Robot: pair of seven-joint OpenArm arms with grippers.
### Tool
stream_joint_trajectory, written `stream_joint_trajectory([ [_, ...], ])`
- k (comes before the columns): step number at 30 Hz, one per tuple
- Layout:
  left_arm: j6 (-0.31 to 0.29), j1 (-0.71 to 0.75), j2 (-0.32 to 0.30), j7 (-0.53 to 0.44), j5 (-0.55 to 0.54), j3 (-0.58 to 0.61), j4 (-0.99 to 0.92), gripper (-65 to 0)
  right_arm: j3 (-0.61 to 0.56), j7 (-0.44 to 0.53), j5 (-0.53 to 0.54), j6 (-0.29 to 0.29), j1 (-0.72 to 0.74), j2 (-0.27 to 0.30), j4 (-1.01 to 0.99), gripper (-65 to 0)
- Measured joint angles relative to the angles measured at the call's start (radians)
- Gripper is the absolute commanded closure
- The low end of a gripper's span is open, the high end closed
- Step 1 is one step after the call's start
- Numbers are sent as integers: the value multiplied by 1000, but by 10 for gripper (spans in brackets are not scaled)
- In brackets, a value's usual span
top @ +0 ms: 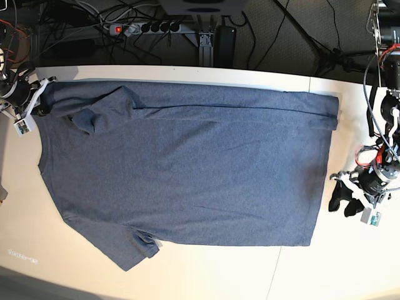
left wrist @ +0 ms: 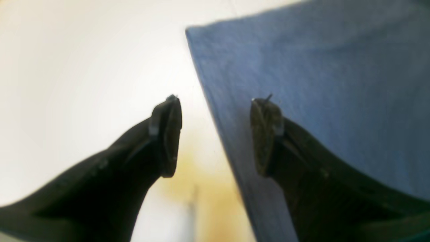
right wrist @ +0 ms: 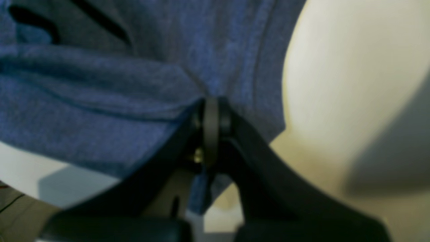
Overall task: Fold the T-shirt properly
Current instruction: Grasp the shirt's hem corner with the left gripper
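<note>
The T-shirt (top: 187,162) lies spread flat on the white table (top: 331,269), plain blue-grey side up, collar end at the left and hem at the right. One sleeve (top: 103,112) is folded over at the top left. My right gripper (right wrist: 211,111) is shut on a bunched fold of the T-shirt (right wrist: 100,87), and in the base view this right gripper (top: 39,105) sits at the shirt's top left corner. My left gripper (left wrist: 215,134) stands open over the T-shirt (left wrist: 319,84) edge, one finger (left wrist: 265,137) above cloth, the other (left wrist: 168,134) above bare table. In the base view the left gripper (top: 337,195) is just right of the hem.
Behind the table's far edge run a power strip (top: 147,27) and tangled cables (top: 262,37). The left arm's body with red wiring (top: 375,172) stands at the right edge. Bare table (top: 75,281) shows below the shirt, towards the front edge.
</note>
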Motion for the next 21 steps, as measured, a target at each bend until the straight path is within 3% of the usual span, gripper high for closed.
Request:
stream_joint_trajectory([
  [6, -1, -214, 54, -5, -5, 97, -364, -357, 0, 2, 0, 0, 0, -3, 0, 0],
  [12, -76, -382, 124, -37, -30, 110, -719, -357, 0, 1, 0, 0, 0, -3, 0, 0],
  [21, -87, -469, 166, -45, -18, 109, -837, -357, 0, 1, 0, 0, 0, -3, 0, 0],
])
